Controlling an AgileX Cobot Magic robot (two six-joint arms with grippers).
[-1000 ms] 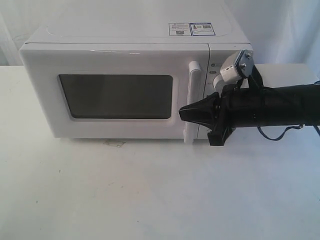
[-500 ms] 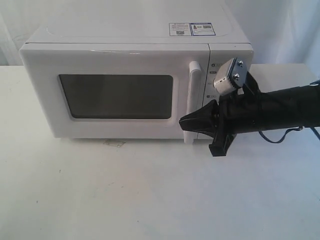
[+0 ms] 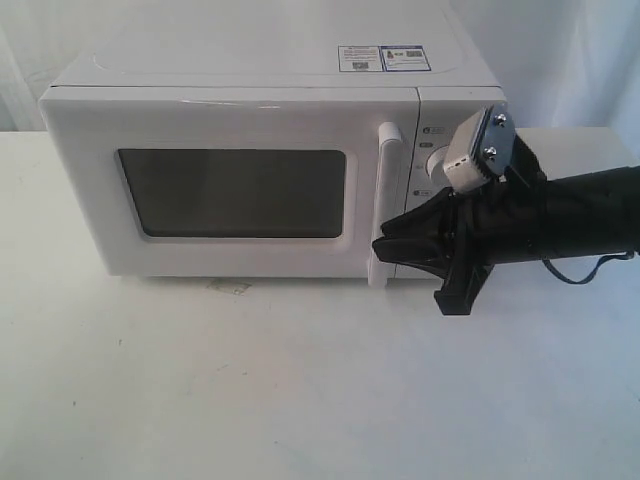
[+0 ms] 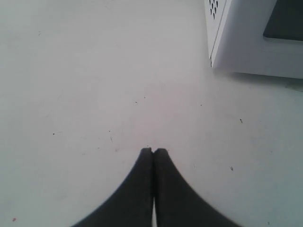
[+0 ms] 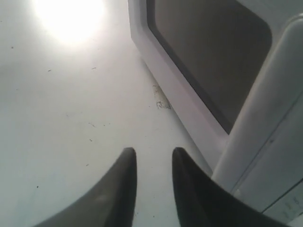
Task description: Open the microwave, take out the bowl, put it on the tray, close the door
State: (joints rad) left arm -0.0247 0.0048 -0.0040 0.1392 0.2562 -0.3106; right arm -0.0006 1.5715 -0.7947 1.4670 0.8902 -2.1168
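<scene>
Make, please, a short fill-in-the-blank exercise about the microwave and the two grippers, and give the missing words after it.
1. The door of the microwave is ____.
2. The right gripper has its fingers apart, close to the lower end of the door's tall white ____.
3. The fingers of the left gripper are pressed together over the table and hold ____.
Missing words: closed; handle; nothing.
</scene>
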